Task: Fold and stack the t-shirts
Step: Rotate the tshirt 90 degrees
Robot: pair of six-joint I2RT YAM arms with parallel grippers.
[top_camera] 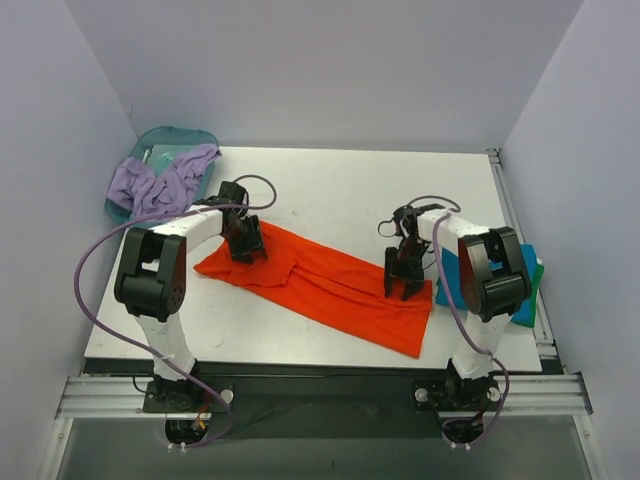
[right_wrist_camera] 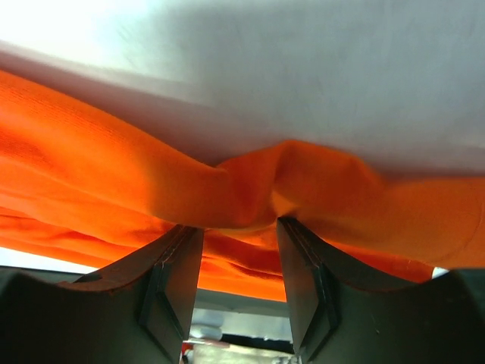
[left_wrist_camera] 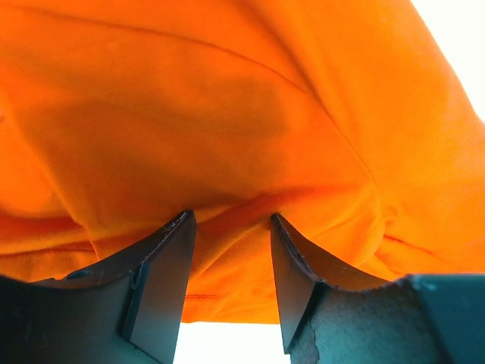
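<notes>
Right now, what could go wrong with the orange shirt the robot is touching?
1. The right gripper could pinch only a small pucker of the orange shirt; it might slip out on lifting.
2. The shirt lies slanted and creased, so a fold could come out crooked.
3. The folded shirts sit at the edge of the table beside the right arm; a swing might knock them.

my left arm [top_camera: 160,270] rises from its near base and bends right, wrist tipped down, so my left gripper [top_camera: 246,250] points at the table, far and left. its fingers [left_wrist_camera: 163,265] stand part-way apart; whether they grip i cannot tell. my right arm [top_camera: 490,265] folds left, my right gripper [top_camera: 403,285] points down, jaws part-way open over a fold of the orange-red t-shirt [right_wrist_camera: 242,193].
</notes>
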